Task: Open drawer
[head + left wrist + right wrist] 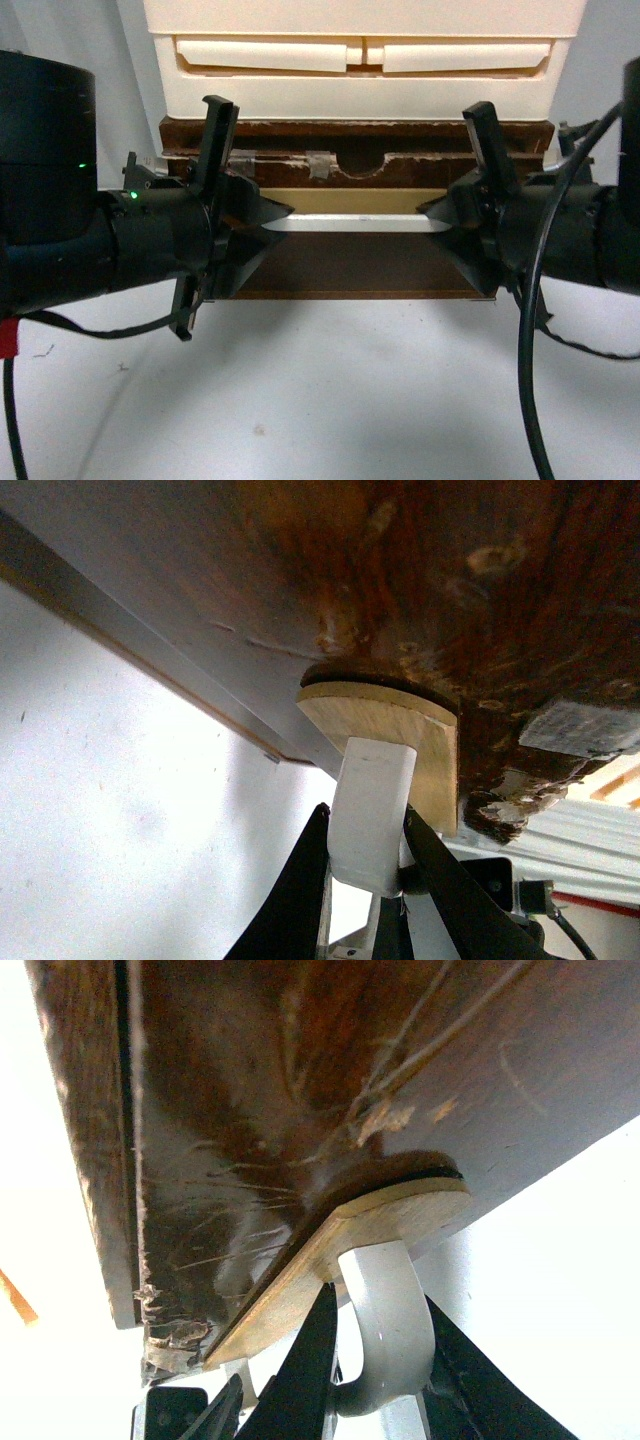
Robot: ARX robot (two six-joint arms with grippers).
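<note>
The drawer (350, 265) is wide, worn and dark brown, with a taped top edge and a half-round notch. Its white bar handle (352, 226) lies across a tan plate (350, 201). My left gripper (278, 222) is shut on the handle's left end. My right gripper (428, 218) is shut on its right end. In the left wrist view the black fingers (300, 890) pinch the white handle post (368, 815) below the tan plate (400, 725). In the right wrist view the fingers (305, 1375) clamp the curved white post (385, 1325) under the plate (330, 1250).
A cream plastic drawer unit (362, 60) stands on top of the wooden drawer case. The white tabletop (330, 390) spreads in front. Black cables (530, 370) hang from my right arm and more trail from my left arm (60, 240).
</note>
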